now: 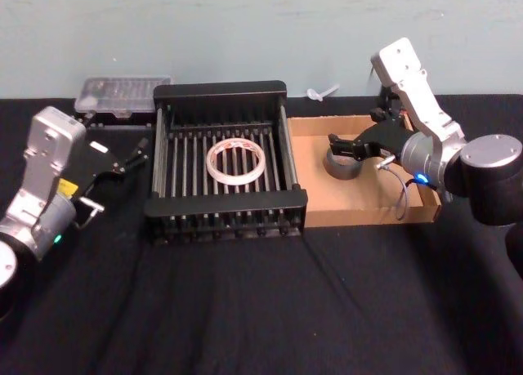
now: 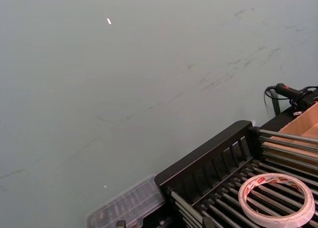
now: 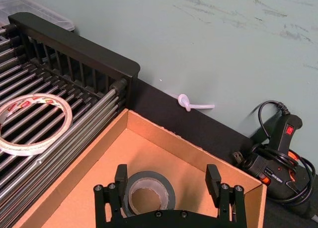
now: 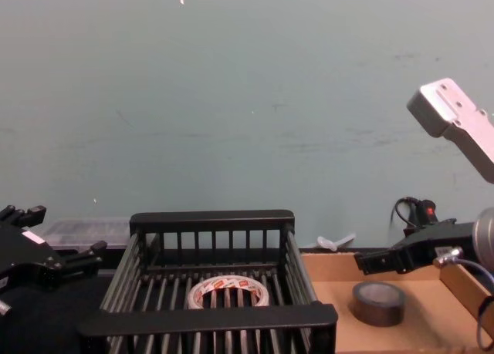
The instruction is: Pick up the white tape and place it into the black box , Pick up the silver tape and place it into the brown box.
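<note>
The white tape (image 1: pixel 237 161) lies flat on the barred bottom of the black box (image 1: pixel 221 90), also seen as a ring with red print (image 2: pixel 277 198) (image 4: pixel 228 294). On the floor of the brown box (image 1: pixel 359 217) sits the silver tape (image 1: pixel 343 167) (image 3: pixel 149 192) (image 4: pixel 379 303), resting on its side face. My right gripper (image 1: pixel 350 146) (image 3: pixel 166 181) hovers just above it, open, fingers spread wider than the roll and not touching it. Left of the black box my left gripper (image 1: pixel 133 156) is open and holds nothing.
A clear plastic case (image 1: pixel 122 95) stands behind the black box at the back left. A black corded tool (image 3: pixel 278 148) and a small white plastic piece (image 3: pixel 191 104) lie behind the brown box by the wall. The black tabletop (image 1: pixel 261 310) in front is bare.
</note>
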Controlling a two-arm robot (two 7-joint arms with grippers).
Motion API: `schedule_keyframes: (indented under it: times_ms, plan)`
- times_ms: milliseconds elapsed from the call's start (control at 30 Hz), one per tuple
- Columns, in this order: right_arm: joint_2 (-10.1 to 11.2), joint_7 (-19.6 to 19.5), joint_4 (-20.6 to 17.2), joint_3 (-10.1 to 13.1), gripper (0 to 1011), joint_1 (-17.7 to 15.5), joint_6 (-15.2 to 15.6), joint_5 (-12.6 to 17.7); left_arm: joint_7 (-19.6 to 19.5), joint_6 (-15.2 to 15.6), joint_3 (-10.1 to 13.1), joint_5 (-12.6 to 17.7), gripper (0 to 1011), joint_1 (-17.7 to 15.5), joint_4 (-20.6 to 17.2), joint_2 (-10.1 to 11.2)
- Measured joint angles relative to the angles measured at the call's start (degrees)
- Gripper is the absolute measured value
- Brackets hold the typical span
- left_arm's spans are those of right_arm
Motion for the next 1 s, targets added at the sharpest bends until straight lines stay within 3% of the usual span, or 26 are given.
schedule_keyframes:
  times_ms: [200,533,767,1000]
  plan:
    - [-0.19,0.18,-0.2,0.73,1000,-0.48,-0.58,0.04,0.0,0.0,0.0,0.0,1001,0.0,0.0,0.0]
    - [-0.12,-0.34,-5.54,4.51,1000,-5.35,-6.77,0.65,0.0,0.0,0.0,0.0,1001,0.0,0.0,0.0]
    - [1.36,-0.53,-12.08,6.51,1000,-11.25,-11.03,0.76,0.0,0.0,0.0,0.0,1001,0.0,0.0,0.0]
    - [2.87,-1.41,-19.2,8.92,1000,-19.17,-14.48,1.08,0.0,0.0,0.0,0.0,1001,0.0,0.0,0.0]
